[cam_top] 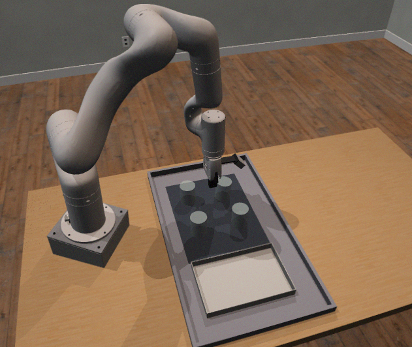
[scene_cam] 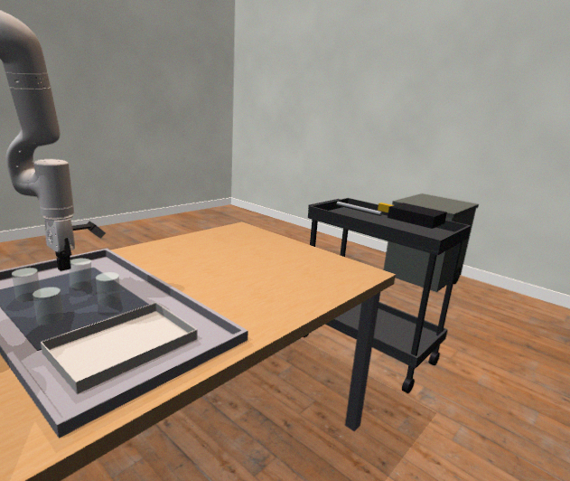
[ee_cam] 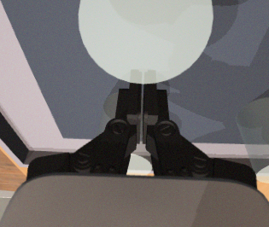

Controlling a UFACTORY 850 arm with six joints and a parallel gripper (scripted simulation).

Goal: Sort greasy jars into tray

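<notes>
We count four glass jars on the drying mat (cam_top: 213, 239): far-left jar (cam_top: 186, 185), near-left jar (cam_top: 198, 216), far-right jar (cam_top: 224, 181), near-right jar (cam_top: 239, 208); one tray (cam_top: 292, 285) lies beside it. Our arm points straight down, its gripper (cam_top: 212, 184) closed on nothing, fingertips beside the far-right jar.

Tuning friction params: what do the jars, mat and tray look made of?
Jars: clear, pale green glass by the look; the mat shows through their walls. Mat: dark, matte, maybe rubber; no shine. Tray: grey rims, likely metal or plastic, with a pale matte floor.
</notes>
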